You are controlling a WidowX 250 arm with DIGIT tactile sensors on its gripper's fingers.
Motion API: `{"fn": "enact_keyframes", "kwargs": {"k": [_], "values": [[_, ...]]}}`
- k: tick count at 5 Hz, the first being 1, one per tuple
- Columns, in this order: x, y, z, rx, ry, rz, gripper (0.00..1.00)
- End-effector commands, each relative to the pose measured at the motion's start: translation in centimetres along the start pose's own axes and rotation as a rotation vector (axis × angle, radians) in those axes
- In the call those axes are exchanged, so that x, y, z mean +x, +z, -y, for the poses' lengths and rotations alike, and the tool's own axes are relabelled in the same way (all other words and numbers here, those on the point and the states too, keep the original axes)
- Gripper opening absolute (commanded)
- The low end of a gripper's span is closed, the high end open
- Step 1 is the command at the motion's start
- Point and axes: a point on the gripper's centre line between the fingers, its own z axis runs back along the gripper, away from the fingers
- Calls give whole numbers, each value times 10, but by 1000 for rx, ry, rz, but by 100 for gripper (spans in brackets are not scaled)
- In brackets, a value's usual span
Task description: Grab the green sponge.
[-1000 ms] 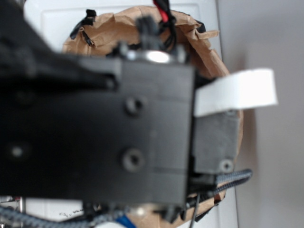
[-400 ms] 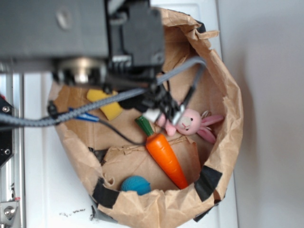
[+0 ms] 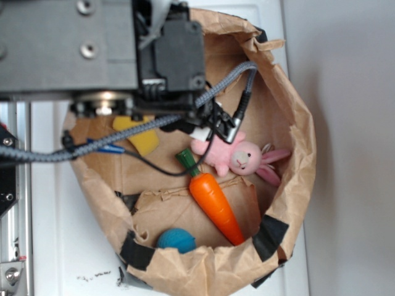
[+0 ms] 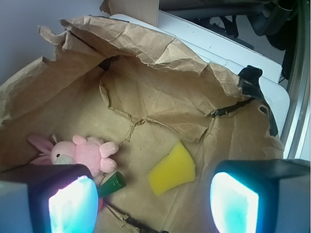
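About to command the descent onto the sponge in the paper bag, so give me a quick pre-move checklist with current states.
1. Target in sight: ok. The green sponge, which looks yellow, lies on the bag floor.
2. Jaws open: ok. In the wrist view the two fingers of the gripper stand wide apart, nothing between them.
3. Alignment: ok. The sponge sits between the fingers, slightly toward the right one.
4. Clearance from neighbours: ok. The pink bunny and the carrot's green top lie apart from the sponge.
5. Bag wall clear of the arm: cannot tell.
6. Contact with the sponge: not ok, not yet touching.
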Motion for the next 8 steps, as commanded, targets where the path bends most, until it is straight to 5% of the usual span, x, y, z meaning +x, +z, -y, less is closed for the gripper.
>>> {"fn": "enact_keyframes", "kwargs": {"k": [1, 3, 6, 8], "values": [[-3, -24, -6, -50, -4, -3, 100], [-3, -83, 0, -48, 12, 104, 100], [-2, -105, -5, 46, 14, 99, 100], [-3, -120, -5, 55, 2, 65, 100]]}}
